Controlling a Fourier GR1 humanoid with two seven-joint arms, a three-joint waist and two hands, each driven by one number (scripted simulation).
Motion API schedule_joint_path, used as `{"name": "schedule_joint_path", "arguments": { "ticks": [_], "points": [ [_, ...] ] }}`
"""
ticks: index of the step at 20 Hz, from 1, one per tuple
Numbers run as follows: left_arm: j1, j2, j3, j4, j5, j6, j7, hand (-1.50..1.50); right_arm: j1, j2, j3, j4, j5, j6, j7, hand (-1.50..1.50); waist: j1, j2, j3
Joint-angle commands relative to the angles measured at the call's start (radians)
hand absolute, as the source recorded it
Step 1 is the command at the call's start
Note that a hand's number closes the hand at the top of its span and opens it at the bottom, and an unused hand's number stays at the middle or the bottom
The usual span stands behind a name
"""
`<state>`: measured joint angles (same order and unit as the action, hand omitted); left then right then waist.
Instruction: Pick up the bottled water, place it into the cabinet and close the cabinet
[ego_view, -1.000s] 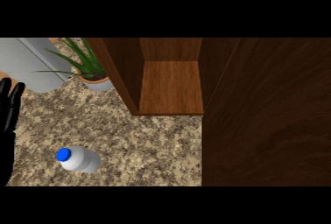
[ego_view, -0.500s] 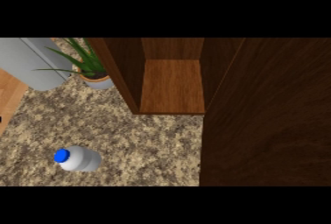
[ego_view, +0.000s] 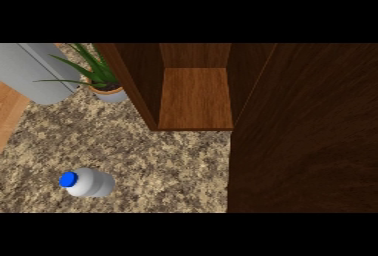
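Note:
A clear water bottle (ego_view: 88, 182) with a blue cap stands upright on the speckled stone counter (ego_view: 162, 160) at the lower left. The wooden cabinet (ego_view: 193, 97) stands behind it at the upper middle, its inside shelf bare and open to view. The large dark wooden panel (ego_view: 306, 130) filling the right side looks like the cabinet's open door. Neither hand shows anywhere in the view.
A potted plant (ego_view: 100, 82) with long green leaves stands just left of the cabinet. A grey rounded appliance (ego_view: 37, 72) sits at the upper left. The counter's left edge (ego_view: 11, 125) runs diagonally, with wooden floor beyond it.
The left hand, seen at the left edge a second ago, has gone out of view. The view has shifted slightly.

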<state>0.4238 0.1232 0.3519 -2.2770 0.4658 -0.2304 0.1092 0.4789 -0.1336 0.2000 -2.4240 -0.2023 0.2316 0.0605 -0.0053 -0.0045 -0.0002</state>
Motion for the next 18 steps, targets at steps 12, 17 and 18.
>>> {"name": "schedule_joint_path", "arguments": {
  "ticks": [12, 17, 18],
  "points": [
    [-0.046, 0.002, 0.033, 0.422, -0.081, -0.134, -0.122, -1.5, 0.305, -0.053, 0.11, -0.209, 0.061, 0.047, -0.11, -1.5, -0.022, 0.0, -0.002],
    [-0.183, -0.034, -0.034, 0.641, -0.189, -0.107, -0.171, -1.5, 0.299, -0.055, 0.111, -0.153, 0.093, 0.049, -0.165, -1.5, -0.025, 0.003, -0.001],
    [-0.145, -0.023, -0.005, 0.68, -0.151, -0.161, -0.215, -1.5, 0.335, -0.057, 0.123, -0.24, 0.086, 0.031, -0.132, -1.5, -0.022, 0.002, -0.002]
  ]
}}
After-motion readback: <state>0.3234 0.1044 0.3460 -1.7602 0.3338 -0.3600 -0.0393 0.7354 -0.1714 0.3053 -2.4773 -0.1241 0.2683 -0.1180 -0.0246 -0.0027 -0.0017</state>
